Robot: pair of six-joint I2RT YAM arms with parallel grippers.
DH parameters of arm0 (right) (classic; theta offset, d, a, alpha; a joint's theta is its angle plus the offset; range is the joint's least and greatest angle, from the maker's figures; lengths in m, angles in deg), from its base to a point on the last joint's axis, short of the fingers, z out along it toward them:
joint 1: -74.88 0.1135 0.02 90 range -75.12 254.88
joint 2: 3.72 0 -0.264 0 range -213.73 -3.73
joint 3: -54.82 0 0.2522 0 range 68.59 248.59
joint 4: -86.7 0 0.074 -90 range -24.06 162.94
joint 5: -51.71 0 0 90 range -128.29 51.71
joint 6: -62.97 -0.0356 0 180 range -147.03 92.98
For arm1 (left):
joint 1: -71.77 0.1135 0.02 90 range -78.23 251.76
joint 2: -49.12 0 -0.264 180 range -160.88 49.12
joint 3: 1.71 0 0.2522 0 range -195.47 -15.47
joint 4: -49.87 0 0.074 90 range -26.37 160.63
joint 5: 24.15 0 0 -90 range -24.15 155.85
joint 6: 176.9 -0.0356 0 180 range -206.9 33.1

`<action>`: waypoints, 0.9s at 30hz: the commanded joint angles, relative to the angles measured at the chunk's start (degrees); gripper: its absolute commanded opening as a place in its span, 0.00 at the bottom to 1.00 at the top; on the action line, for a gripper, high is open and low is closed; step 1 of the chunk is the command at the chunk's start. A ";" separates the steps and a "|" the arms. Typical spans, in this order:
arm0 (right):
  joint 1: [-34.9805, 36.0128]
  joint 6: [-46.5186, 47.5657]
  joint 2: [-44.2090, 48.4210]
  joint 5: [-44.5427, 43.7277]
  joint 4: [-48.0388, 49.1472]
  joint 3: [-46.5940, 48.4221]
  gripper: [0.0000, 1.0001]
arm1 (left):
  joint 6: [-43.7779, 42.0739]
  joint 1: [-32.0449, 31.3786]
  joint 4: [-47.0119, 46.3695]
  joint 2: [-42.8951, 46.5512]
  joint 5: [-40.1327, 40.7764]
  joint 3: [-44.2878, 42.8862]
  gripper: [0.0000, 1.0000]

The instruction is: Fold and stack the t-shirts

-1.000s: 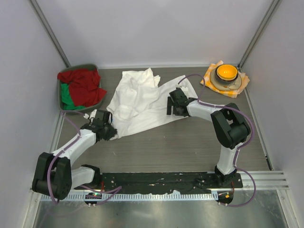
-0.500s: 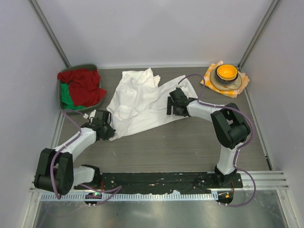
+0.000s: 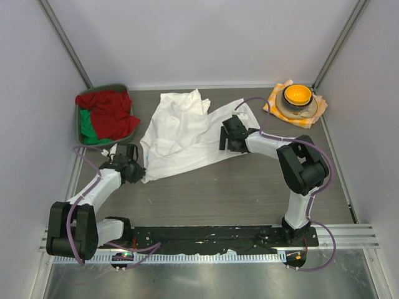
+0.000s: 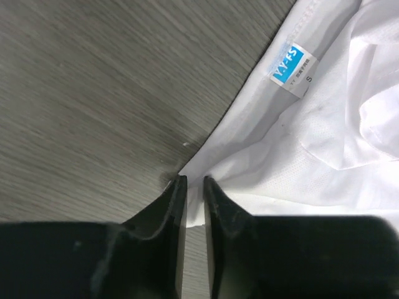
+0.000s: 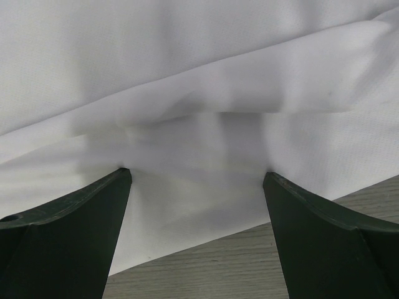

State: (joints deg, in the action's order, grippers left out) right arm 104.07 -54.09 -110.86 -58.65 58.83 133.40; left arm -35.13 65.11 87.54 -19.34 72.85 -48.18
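The t-shirt (image 4: 324, 137) hem corner lies loose under the left gripper's slightly open fingers, bare desk (image 4: 93, 93) left of it; the right gripper (image 5: 196, 174) is spread released over the cloth's edge

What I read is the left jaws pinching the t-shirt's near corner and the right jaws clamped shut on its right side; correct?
Not quite. The right wrist view shows the right gripper with jaws spread wide open over the t-shirt, not clamped shut. The left gripper is at the near corner but not pinching it.
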 commanded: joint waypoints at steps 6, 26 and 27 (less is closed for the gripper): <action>-0.45 -0.27 3.68 -0.82 -6.90 -1.80 0.96 | 0.00 -1.07 7.64 10.54 -0.42 -6.56 0.84; 1.57 4.30 8.00 -4.95 -15.95 3.55 1.00 | 4.48 -25.69 4.76 -17.57 5.30 -26.09 0.80; 1.57 4.57 6.69 -4.95 -15.43 3.74 1.00 | 4.57 -25.78 4.40 -18.19 5.56 -25.92 0.79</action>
State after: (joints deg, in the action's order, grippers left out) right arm 105.51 -51.60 -101.33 -61.77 43.53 133.80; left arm -32.22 39.86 95.78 -36.55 76.37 -72.92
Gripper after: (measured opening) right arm 0.995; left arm 0.800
